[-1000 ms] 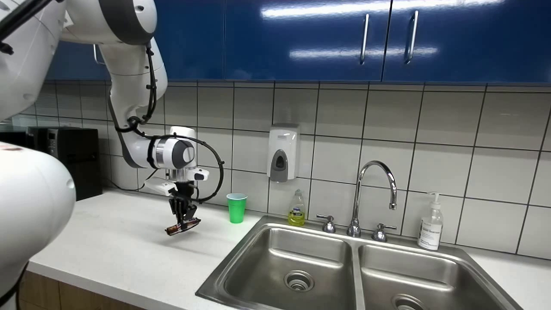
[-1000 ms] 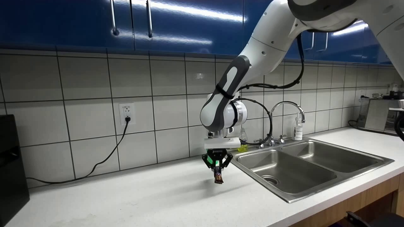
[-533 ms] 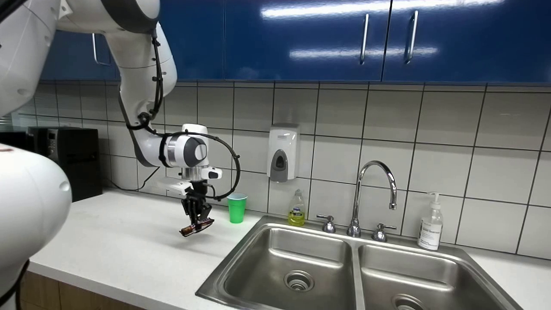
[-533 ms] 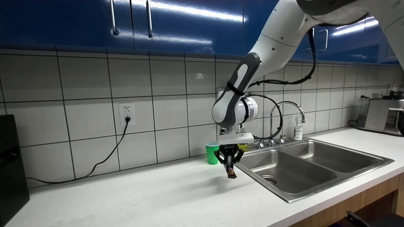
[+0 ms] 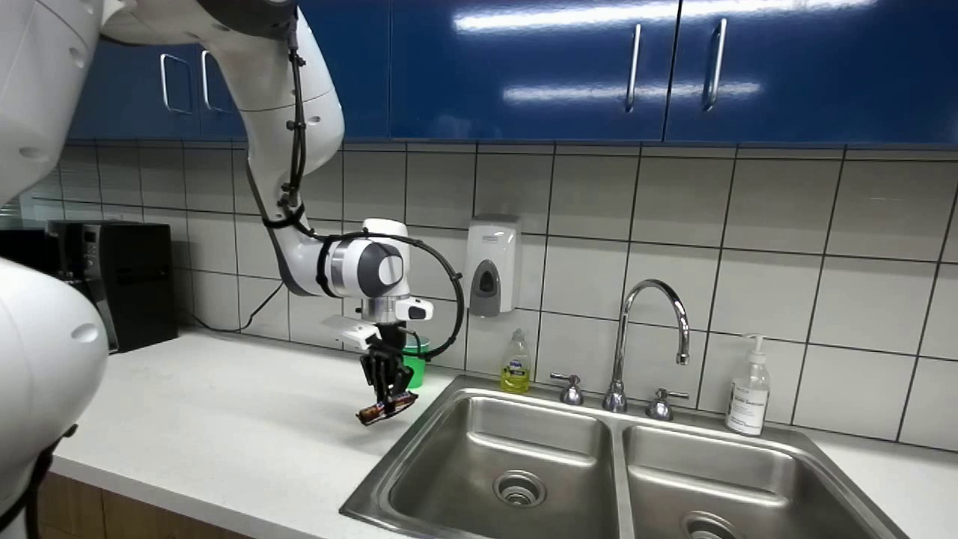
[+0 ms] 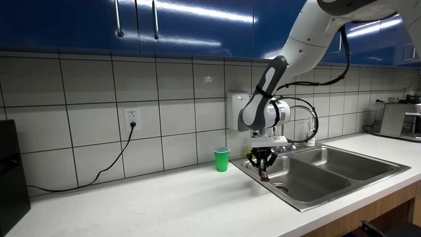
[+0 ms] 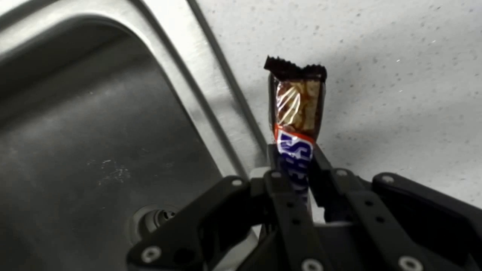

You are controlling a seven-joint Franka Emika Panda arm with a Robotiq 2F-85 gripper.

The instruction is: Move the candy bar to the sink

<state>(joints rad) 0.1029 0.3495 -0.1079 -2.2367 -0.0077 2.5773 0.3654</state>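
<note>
My gripper (image 7: 295, 160) is shut on the candy bar (image 7: 299, 101), a brown, red and blue wrapped bar. Its jaws press both sides of the bar's middle; one wrapped end sticks out, and the part between the fingers is partly hidden. In both exterior views the gripper (image 5: 388, 395) (image 6: 262, 164) points down and holds the candy bar (image 5: 372, 414) (image 6: 264, 177) slightly tilted above the counter, close to the near rim of the sink. The steel double-basin sink (image 5: 404, 455) (image 6: 283, 194) also shows in the wrist view (image 7: 113, 131), left of the bar.
A green cup (image 6: 222, 160) stands on the counter (image 6: 164, 204) behind the gripper. A dish soap bottle (image 5: 516, 364), chrome gooseneck faucet (image 5: 620, 352) and hand soap bottle (image 5: 748, 397) stand along the sink's back. A white dispenser (image 5: 492, 262) hangs on the wall.
My arm has moved toward the sink with the candy bar still held. In an exterior view the gripper now partly covers the green cup; before, it was left of it.
</note>
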